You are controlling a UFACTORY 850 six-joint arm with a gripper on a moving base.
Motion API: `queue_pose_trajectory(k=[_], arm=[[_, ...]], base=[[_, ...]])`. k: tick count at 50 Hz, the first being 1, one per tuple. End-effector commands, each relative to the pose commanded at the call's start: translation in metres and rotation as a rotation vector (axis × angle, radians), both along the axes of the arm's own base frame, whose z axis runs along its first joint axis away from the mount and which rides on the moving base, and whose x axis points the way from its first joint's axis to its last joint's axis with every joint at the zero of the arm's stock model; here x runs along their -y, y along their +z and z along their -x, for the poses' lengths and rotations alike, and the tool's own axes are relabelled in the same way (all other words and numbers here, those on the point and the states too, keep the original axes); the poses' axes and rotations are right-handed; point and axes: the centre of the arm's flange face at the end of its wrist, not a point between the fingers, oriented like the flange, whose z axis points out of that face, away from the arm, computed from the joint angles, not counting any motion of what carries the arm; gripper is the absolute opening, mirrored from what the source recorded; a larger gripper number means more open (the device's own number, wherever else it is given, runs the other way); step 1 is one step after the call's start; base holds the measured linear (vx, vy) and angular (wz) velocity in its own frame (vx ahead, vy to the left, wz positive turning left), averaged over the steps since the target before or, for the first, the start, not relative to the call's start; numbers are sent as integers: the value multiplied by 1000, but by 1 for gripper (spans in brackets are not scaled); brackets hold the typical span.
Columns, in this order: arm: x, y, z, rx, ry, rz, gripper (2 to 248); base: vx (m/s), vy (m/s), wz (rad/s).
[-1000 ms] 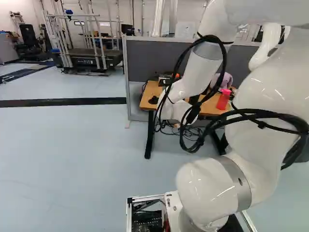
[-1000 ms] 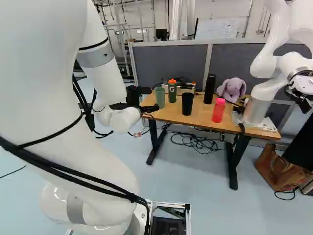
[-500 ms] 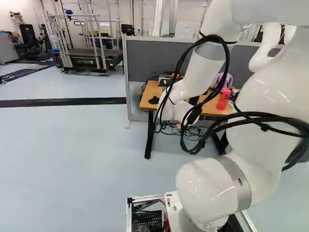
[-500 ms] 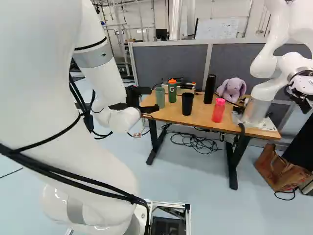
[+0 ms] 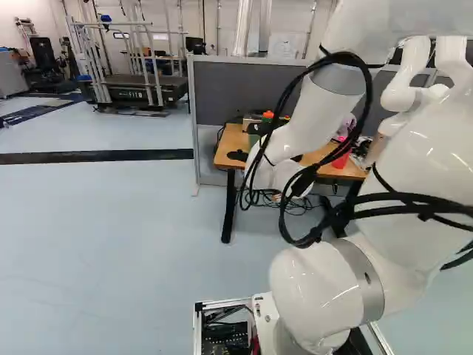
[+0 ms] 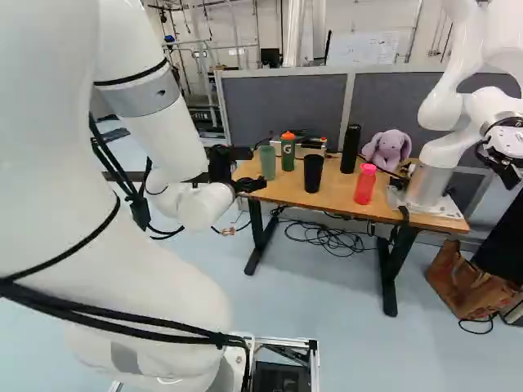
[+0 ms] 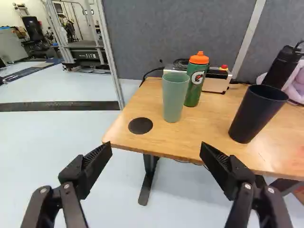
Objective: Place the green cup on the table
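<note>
- The pincer [image 7: 156, 147] stands open and empty, its fingers wide apart on either side of nothing.
- The green cup [image 7: 174, 97] is upright on the surface [image 7: 190, 137], ahead of the pincer and within the spread of its fingers, nearer the line of the finger on the black cup's [image 7: 256, 114] side.
- The cup's long axis runs straight up, mouth uppermost. The green bottle [image 7: 192, 97] stands just behind it, apart by a thin gap in the right base view; the flat black disc [image 7: 140, 126] lies near its base.
- My arm [image 6: 147, 135] is nearer the cup than the other robot [image 6: 429, 175], which stands at the far end.
- As things lie, the cup already meets the task. If a grasp is wanted, the pincer likely needs to go forward and shift slightly towards the black cup, and going too deep could knock the bottle.
- In the left base view my arm hides the cup and covers much of the bottle.
- The cup's inside is out of sight, and the depth from fingertips to cup is hard to judge.
</note>
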Motion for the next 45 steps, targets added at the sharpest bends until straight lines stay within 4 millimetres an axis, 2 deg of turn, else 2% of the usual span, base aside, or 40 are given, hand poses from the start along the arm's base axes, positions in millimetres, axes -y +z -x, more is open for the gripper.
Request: queue_pose_trajectory(k=[23,45], arm=[[5,0,34,-9,2,7,247],[7,-2,50,-13,3,11,247]], base=[[0,0,0],[0,0,0]])
